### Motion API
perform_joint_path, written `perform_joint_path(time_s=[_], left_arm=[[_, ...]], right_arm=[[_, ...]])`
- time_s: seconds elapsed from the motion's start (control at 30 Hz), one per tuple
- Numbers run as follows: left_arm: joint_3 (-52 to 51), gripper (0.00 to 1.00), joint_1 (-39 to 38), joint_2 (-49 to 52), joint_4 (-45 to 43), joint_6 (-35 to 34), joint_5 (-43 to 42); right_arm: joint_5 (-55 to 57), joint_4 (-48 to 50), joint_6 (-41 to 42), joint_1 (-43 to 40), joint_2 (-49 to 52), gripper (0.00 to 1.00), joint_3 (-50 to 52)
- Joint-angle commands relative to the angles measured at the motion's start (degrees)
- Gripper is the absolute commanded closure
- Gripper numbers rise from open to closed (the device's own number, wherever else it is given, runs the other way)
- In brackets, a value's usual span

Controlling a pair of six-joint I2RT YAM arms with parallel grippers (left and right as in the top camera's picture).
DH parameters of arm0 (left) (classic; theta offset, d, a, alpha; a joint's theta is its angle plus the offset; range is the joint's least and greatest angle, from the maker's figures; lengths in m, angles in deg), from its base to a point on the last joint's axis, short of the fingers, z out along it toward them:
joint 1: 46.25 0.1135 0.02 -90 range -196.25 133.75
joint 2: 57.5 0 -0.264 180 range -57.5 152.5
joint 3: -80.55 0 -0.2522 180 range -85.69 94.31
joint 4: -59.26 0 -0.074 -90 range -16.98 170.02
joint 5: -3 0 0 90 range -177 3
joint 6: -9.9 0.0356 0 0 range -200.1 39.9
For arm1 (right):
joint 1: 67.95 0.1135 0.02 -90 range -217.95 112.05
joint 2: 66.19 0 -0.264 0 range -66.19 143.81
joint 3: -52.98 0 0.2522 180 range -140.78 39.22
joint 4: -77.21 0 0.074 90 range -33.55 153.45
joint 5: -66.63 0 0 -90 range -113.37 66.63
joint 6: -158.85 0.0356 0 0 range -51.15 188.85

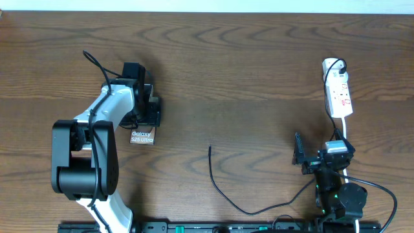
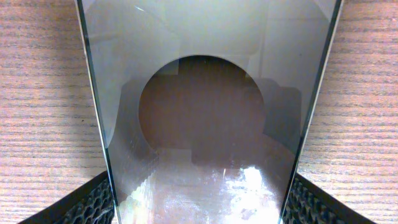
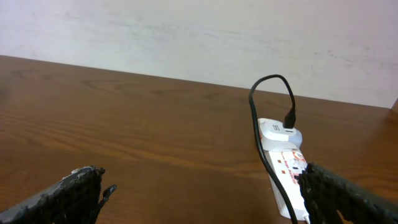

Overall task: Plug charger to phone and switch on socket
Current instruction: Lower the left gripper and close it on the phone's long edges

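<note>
Left end effector [image 1: 146, 105] is pinched on the flat, glossy, brownish-grey phone [image 1: 141, 136]. In the left wrist view its two black textured fingers [image 2: 93, 204] sit hard against the phone's long edges, one on each side. The phone [image 2: 205, 112] fills the gap and a round dark mark shows on its screen. From overhead I read white "Galaxy S25 Ultra" lettering on the end that sticks out from under the end effector. It sits on the left half of the dark brown wooden worktop [image 1: 226, 65].

Right end effector [image 1: 303, 155] is spread wide with nothing between its fingers. Its wrist view shows one black textured finger [image 3: 74, 194] at each lower corner and wood and the white power strip beyond them.

The charger [image 1: 210, 165] is a long thin black cable, lying loose on the worktop. Its small plug tip is near the centre, between the two arms, well apart from the phone and touching neither end effector. From the tip the cable curves toward the near edge, then back toward the right arm's base.

The socket [image 1: 337, 90] is a white elongated power strip with small red markings, lying at the far right, beyond the right end effector. A black plug [image 3: 290, 119] is seated in its far end — a thin black lead loops up from it. A white cord [image 1: 346, 129] leaves the near end. I cannot tell the switch position from either view.
</note>
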Motion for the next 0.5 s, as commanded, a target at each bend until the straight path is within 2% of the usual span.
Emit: perform_joint_path(time_s=[0.0, 0.47], left_arm=[[-1.5, 0.93, 0.0, 2.6, 1.2, 0.1, 0.5], [4.8, 0.93, 0.0, -0.7, 4.7, 0.1, 0.5]], right_arm=[[0.4, -0.3, 0.6, 0.2, -0.3, 0.01, 0.1], [0.4, -0.3, 0.6, 0.2, -0.3, 0.01, 0.1]])
